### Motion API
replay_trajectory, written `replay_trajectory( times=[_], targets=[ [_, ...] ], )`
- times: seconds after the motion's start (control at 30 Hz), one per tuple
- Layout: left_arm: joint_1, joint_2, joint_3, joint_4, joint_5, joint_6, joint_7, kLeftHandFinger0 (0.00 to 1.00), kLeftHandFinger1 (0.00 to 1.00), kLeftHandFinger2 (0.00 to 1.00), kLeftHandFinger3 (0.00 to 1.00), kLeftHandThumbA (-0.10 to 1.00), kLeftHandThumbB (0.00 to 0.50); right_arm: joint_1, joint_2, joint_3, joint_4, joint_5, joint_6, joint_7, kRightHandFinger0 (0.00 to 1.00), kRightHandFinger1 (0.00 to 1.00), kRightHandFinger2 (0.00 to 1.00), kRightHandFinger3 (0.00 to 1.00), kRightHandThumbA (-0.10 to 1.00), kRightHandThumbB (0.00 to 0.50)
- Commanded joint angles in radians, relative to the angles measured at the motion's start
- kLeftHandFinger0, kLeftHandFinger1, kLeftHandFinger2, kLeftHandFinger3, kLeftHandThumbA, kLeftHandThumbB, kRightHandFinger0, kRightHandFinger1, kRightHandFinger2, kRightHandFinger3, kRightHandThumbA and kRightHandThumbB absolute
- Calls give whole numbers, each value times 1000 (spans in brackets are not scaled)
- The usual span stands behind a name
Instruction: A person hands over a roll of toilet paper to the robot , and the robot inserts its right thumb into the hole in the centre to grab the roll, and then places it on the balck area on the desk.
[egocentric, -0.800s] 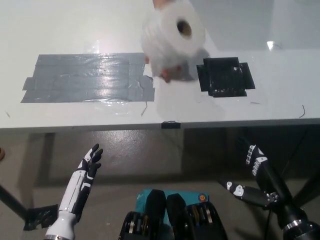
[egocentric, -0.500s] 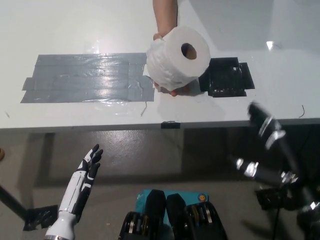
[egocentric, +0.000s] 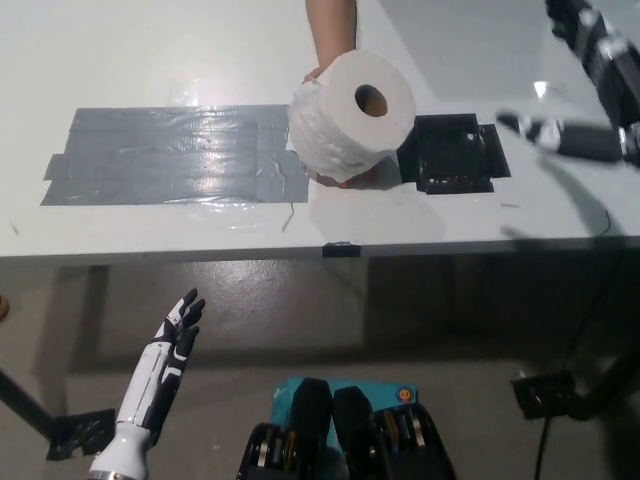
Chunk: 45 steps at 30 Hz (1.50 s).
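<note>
Toilet paper roll (egocentric: 352, 117), hole toward camera, in person's hand (egocentric: 345, 176).

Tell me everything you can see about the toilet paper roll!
The toilet paper roll is white, soft-looking and fat, with crinkly wrapped sides. Its round flat end faces up toward the camera, showing a small brown cardboard hole in the middle. A person's hand holds it from underneath, with the forearm reaching in from the top. It is held up over the white desk, between the grey tape patch and the black area. The robot's hands are not touching it.
</note>
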Motion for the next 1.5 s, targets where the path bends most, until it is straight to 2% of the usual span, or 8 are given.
replay_trajectory(
  times=[0.0,0.17,0.27,0.43,0.53,0.73,1.23,1.47],
  targets=[
    [-5,15,2,-33,0,-20,-6,1000,1000,1000,1000,1000,144,-234,-40,42,160,9,155,110,1000,1000,1000,1000,712,226],
    [-7,17,3,-29,-3,-29,-7,1000,1000,1000,1000,1000,114,-444,-10,131,491,-56,143,151,1000,1000,1000,1000,732,305],
    [-9,17,3,-25,-4,-31,-7,1000,1000,1000,1000,998,126,-527,16,163,638,-73,123,157,1000,1000,1000,1000,741,280],
    [-12,20,2,-17,-5,-45,-9,1000,1000,1000,1000,981,104,-680,75,229,944,-134,51,128,1000,1000,1000,1000,750,323],
    [-9,20,0,-18,-2,-41,-9,1000,1000,1000,1000,989,108,-727,97,257,1034,-150,41,133,1000,1000,1000,1000,780,351],
    [-9,17,-1,-19,8,-47,-1,1000,1000,1000,1000,1000,107,-789,143,293,1187,-179,-14,108,1000,1000,1000,1000,747,316],
    [-8,16,-10,-36,17,-37,-7,1000,1000,1000,1000,992,83,-835,209,296,1345,-225,-40,72,1000,1000,1000,1000,762,378],
    [-8,16,-7,-37,6,-33,-10,1000,1000,1000,1000,969,113,-826,211,287,1355,-240,-17,70,1000,1000,1000,1000,568,427]
  ],
)
